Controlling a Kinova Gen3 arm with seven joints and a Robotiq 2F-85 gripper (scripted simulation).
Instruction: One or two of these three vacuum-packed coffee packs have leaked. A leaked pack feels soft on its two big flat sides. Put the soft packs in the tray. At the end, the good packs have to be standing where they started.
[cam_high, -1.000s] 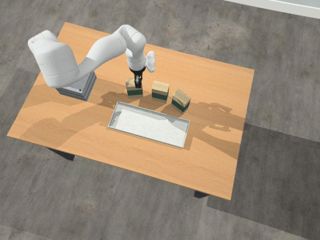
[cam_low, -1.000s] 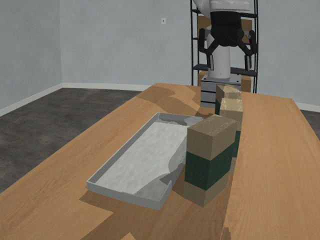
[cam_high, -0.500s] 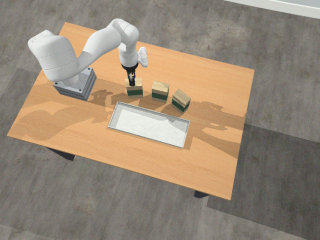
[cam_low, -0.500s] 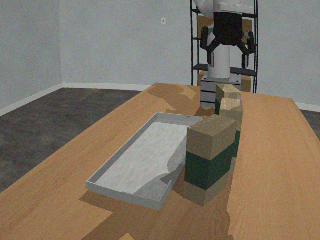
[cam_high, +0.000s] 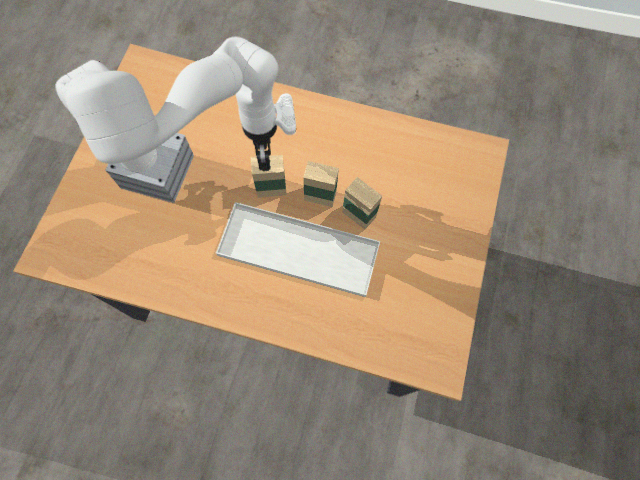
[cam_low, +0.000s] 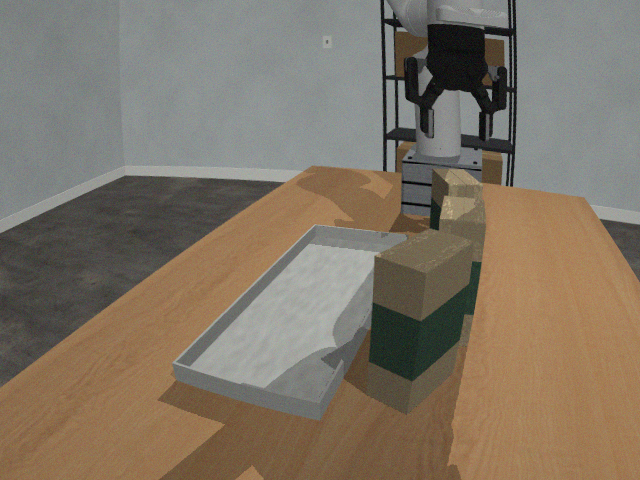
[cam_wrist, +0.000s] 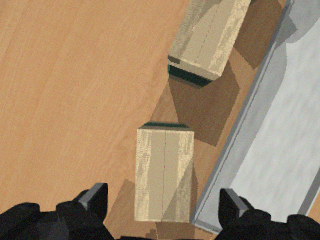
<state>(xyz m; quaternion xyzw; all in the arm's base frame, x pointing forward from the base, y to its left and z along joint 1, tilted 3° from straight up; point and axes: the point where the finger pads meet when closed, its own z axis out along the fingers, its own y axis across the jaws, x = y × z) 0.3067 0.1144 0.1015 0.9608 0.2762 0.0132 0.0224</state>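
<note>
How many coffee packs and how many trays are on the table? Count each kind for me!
Tan vacuum-packed coffee packs with a dark green band: 3, one nearest the robot base, one in the middle, one turned at the far end
Shallow grey rectangular tray: 1
Total: 4

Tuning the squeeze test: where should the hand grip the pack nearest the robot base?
From straight above, closing on its two big flat sides. The pack nearest the base stands upright, apart from the middle pack and tray, so both sides are free. The hand hangs open above it.
</note>
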